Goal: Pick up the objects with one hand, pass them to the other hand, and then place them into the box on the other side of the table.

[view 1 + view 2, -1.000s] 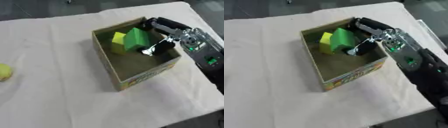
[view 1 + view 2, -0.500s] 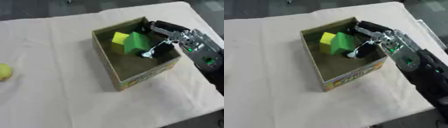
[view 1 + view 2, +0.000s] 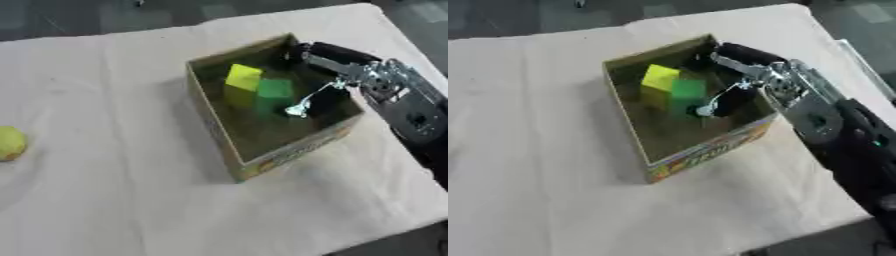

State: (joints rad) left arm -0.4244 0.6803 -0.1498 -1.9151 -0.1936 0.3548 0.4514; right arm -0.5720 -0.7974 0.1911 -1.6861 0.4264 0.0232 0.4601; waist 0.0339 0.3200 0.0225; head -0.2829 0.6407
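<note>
Green block (image 3: pixel 275 89) sits inside the cardboard box (image 3: pixel 229 150), centre-right of frame, just beside a yellow block (image 3: pixel 242 76) toward the box's far wall. Both are plain solid-coloured cuboids; the green one appears free of any grip. Your right hand (image 3: pixel 745 75) reaches over the box's right rim, fingers apart and holding nothing. A yellow-green ball (image 3: pixel 10 143) lies at the left edge on the white tablecloth (image 3: pixel 105 200). Left hand not visible.

I see my right hand (image 3: pixel 741 75) open over the box (image 3: pixel 702 155), center frame; green block (image 3: pixel 686 91) beside yellow block (image 3: pixel 659 80) inside.
</note>
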